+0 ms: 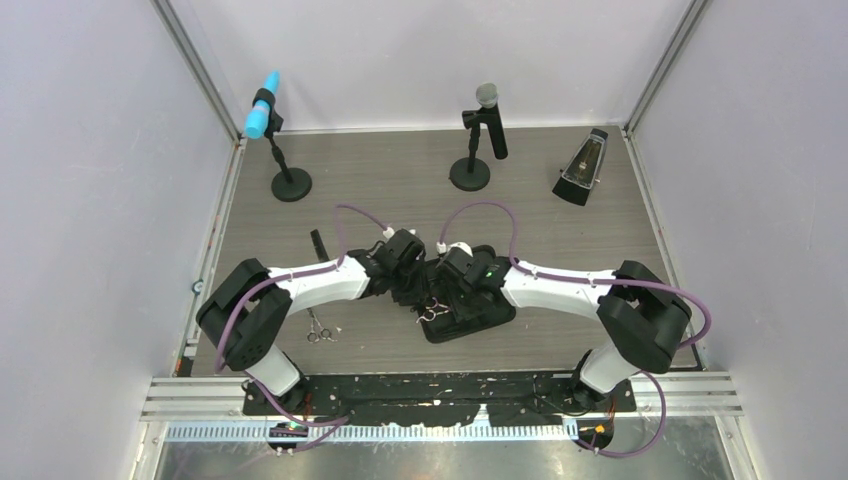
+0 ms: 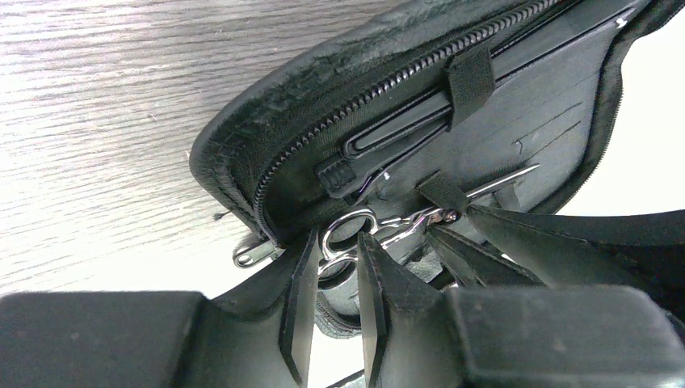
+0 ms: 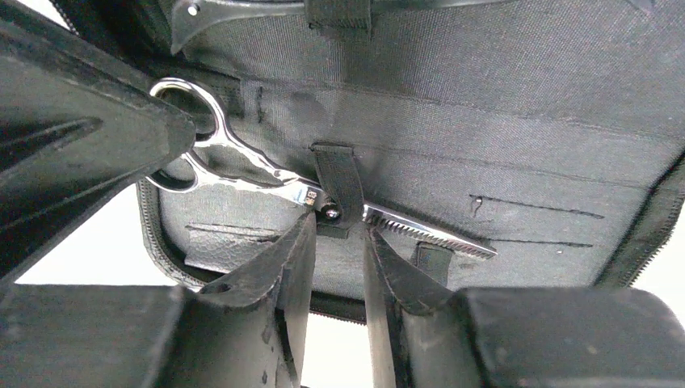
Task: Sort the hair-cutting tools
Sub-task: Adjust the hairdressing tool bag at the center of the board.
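Elastic strap (image 3: 339, 182) over scissors (image 3: 250, 166) (tight)

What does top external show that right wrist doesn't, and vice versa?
Top external only: a second pair of small silver scissors loose on the grey wood table, left of the open black zip case. Right wrist only: the toothed blade of the silver scissors inside, held under a black elastic strap. Both: that case and the strapped scissors.

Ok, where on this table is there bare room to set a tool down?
Free: the grey tabletop between the black wedge-shaped metronome and the right arm; also the strip in front of the grey-headed microphone stand. Crowded: the centre, where left gripper and right gripper meet over the open black zip case.
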`<state>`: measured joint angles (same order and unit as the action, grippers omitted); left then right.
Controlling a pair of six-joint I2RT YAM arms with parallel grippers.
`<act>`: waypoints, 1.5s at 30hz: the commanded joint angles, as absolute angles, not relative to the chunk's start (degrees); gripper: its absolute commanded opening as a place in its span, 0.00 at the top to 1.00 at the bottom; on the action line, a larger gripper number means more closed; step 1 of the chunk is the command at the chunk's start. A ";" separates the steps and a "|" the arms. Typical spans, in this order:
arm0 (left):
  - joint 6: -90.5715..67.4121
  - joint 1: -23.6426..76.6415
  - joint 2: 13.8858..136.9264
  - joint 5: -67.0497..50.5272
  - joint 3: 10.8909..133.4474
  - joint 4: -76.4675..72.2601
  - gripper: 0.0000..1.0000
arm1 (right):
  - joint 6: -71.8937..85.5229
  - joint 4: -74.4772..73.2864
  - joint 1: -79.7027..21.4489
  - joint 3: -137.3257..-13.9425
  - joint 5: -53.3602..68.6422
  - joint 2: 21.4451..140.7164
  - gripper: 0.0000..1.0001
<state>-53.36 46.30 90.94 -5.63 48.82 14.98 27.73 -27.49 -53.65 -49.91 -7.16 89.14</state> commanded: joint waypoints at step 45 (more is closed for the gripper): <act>-53.00 48.25 91.69 -1.39 50.62 16.51 0.75 | 21.08 8.87 -54.06 -32.26 -1.85 67.26 0.95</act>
<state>-53.41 47.83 90.96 -3.01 48.99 15.75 24.80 -1.21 -54.15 -34.46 -4.47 71.24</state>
